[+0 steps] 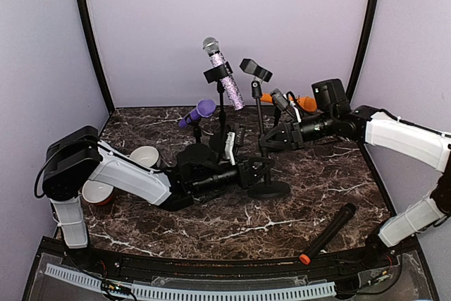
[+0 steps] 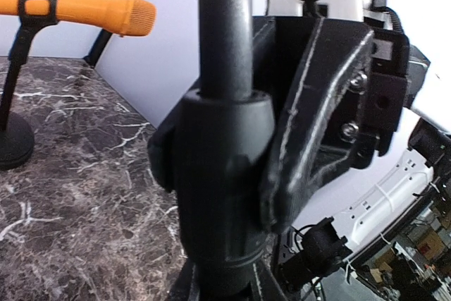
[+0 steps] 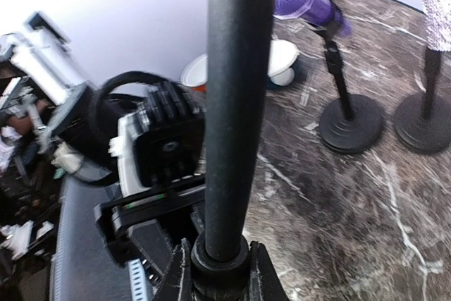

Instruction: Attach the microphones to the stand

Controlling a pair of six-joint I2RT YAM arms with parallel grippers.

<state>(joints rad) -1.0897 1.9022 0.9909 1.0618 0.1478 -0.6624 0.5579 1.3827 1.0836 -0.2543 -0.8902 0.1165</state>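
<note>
Left gripper (image 1: 261, 171) closed on thin black stand pole (image 1: 259, 114) at its collar (image 2: 225, 128) (near round base (image 1: 269, 190)); right gripper (image 1: 270, 139) closed higher on it

My left arm (image 1: 130, 175) lies low; its shoulder block sits at 9 o'clock in the overhead view, and the white forearm stretches flat toward 3 o'clock; the wrist is level, and my left hand (image 1: 248, 171) is clamped on the stand pole (image 1: 258, 121) down near its foot; in the left wrist view one finger (image 2: 313, 125) presses against the pole's collar. My right arm (image 1: 405, 139) rises from its base at 4 o'clock, bends near 2 o'clock and reaches toward 9 o'clock; my right hand (image 1: 273, 137) grips the same pole higher up, its fingers (image 3: 177, 273) hugging a collar from both sides.
</note>
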